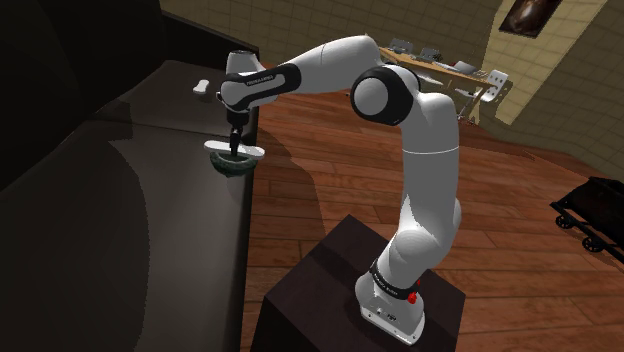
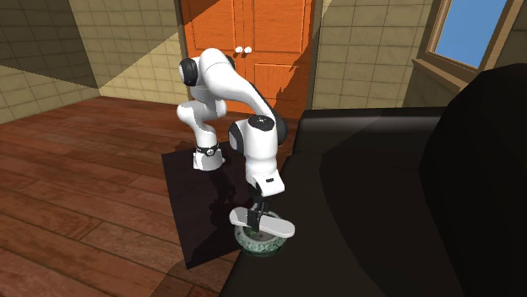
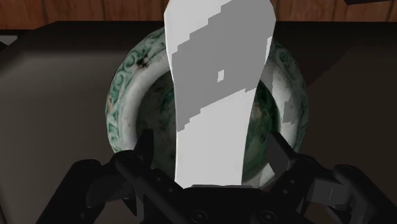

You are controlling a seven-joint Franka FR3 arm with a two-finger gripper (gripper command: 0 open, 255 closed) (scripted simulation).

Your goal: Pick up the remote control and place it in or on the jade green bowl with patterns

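Remote (image 3: 216, 95) lies across the green patterned bowl (image 3: 121, 105), resting on its rim; our gripper (image 3: 210, 139) hangs over it, jaws apart and clear of its sides, since we judge it delivered.

No readable text; small marking on arm (image 1: 262, 82) illegible.

The remote (image 2: 274, 224) lies across the bowl (image 2: 256, 246) at the seat's (image 2: 355, 219) edge, beneath the claw (image 2: 257, 218).
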